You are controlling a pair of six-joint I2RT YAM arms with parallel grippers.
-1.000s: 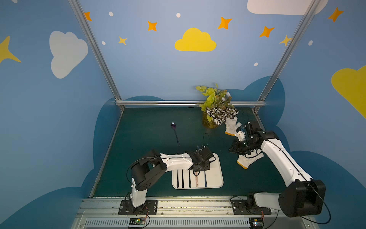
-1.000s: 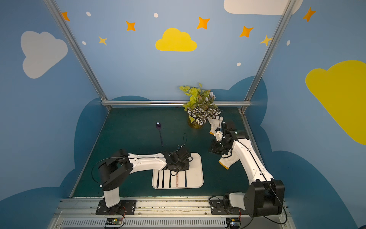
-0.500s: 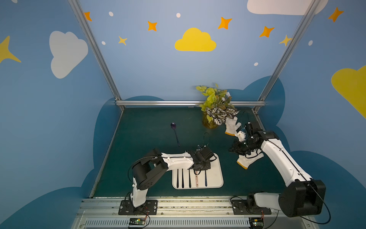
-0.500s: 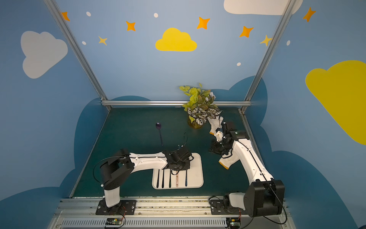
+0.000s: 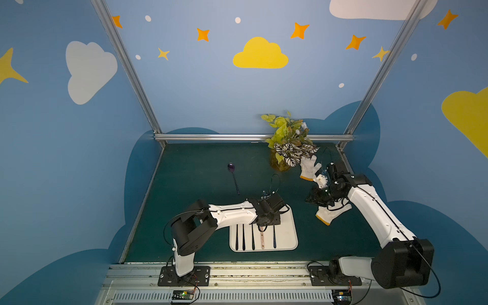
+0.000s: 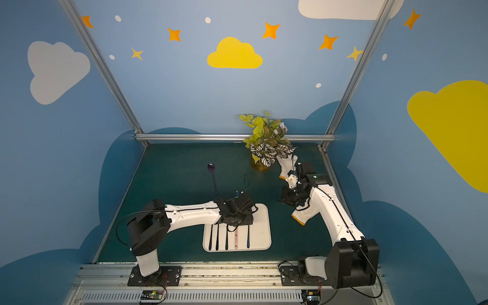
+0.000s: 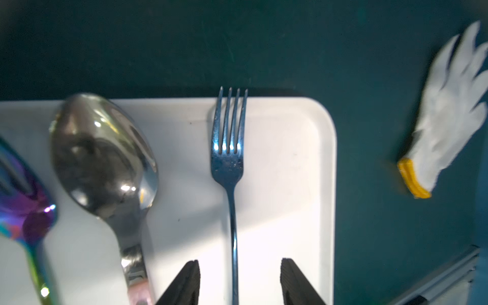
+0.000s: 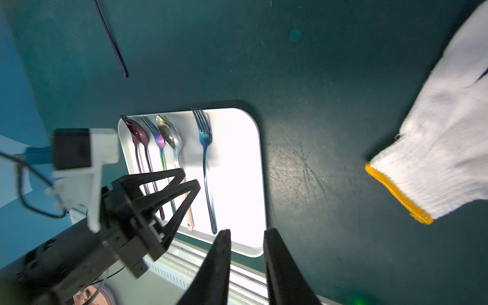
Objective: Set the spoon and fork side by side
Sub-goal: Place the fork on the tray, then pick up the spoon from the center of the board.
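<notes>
Cutlery is what the scene turns on, and most of it sits in one tray. Farthest left, a dark purple spoon [image 5: 231,167] lies alone on the green tabletop [image 5: 198,171], well apart from everything else, its bowl toward the back wall.

Next comes the left arm, reaching over the white tray [image 7: 311,132] at the front edge. Five pieces lie in the tray with their handles parallel. Two purple pieces [image 8: 140,134] lie close together at the left end, then a rainbow-tinted fork [image 7: 23,206], then the silver spoon [image 7: 103,158], whose handle looks pinkish in both top views. The blue fork [image 7: 229,158] lies beside the spoon with a strip of bare tray between them, and its tines poke just past the tray's far rim.

The left claw [image 7: 240,261] hangs over the fork's handle. Its jaws stand about half open, one on each side of the handle with clear space between. It holds nothing.

Right of the tray, a leafy plant [image 5: 287,142] stands at the back, with a white glove [image 5: 309,167] just beside it. A second glove with a yellow cuff [image 5: 331,214] lies nearer the front. The right claw [image 8: 248,231] hovers above the tabletop near that glove, jaws a little apart and empty.
</notes>
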